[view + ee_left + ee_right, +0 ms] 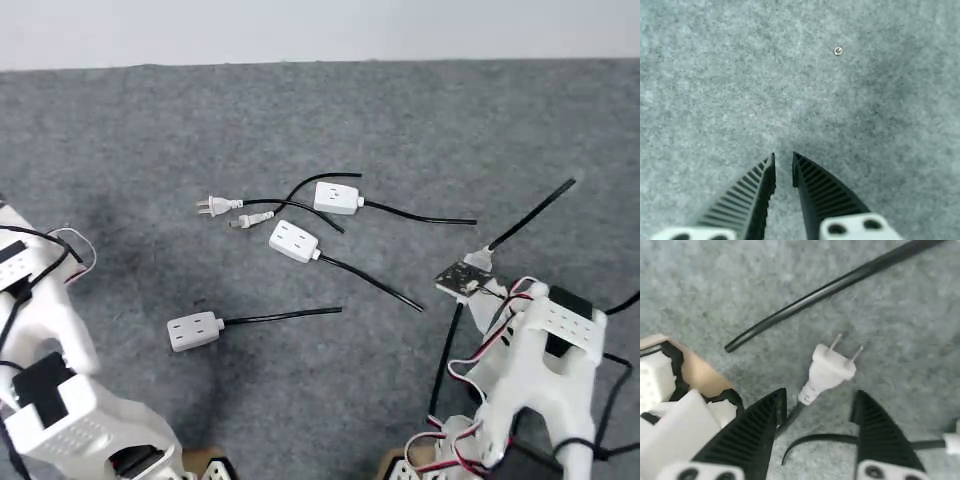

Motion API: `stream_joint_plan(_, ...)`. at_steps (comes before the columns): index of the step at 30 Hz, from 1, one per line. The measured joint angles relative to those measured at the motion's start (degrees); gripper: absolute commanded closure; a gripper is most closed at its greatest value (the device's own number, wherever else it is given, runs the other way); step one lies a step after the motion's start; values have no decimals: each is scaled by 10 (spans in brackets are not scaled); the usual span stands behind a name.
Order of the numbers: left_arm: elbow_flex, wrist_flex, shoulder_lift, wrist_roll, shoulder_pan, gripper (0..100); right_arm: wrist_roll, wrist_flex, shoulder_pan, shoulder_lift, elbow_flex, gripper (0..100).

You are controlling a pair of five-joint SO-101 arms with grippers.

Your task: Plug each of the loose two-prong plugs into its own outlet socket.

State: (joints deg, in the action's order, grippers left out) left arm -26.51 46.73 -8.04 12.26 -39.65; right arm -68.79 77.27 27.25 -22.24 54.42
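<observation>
Three white outlet sockets lie mid-table on short black cords: one at the back (337, 197), one in the middle (294, 241), one nearer the front left (194, 331). Two white two-prong plugs (212, 206) (250, 219) lie side by side left of the back socket. A third plug (480, 258) (832, 365) lies by the right arm, prongs pointing away from the gripper. My right gripper (820, 392) is open just above it, fingers either side of its cord end, not touching. My left gripper (783, 157) hangs over bare carpet, narrowly open and holding nothing.
Grey carpet covers the table. A long black cord (840, 285) (530, 215) runs past the third plug. A small screw (838, 50) lies on the carpet ahead of the left gripper. Both arm bases (60, 400) (540, 350) stand at the front corners.
</observation>
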Motion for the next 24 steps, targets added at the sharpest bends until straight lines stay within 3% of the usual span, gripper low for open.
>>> stream_joint_plan(5, 0, 0, 0, 0, 0, 942, 0, -34, -31, 42, 19, 779)
stream_joint_plan(9, 0, 0, 0, -1, 0, 942, 22, -83, -35, 69, 16, 991)
stream_joint_plan(13, 0, 0, 0, -2, 0, 942, 52, -110, -32, 92, -5, 989)
stream_joint_plan(18, 0, 0, 0, -2, 0, 942, 55, -65, -5, 105, -52, 990)
stream_joint_plan(21, 0, 0, 0, -2, 1, 942, -1, -16, 9, 87, -105, 990)
stream_joint_plan(24, 0, 0, 0, -2, 1, 942, -112, 9, 11, 68, -148, 990)
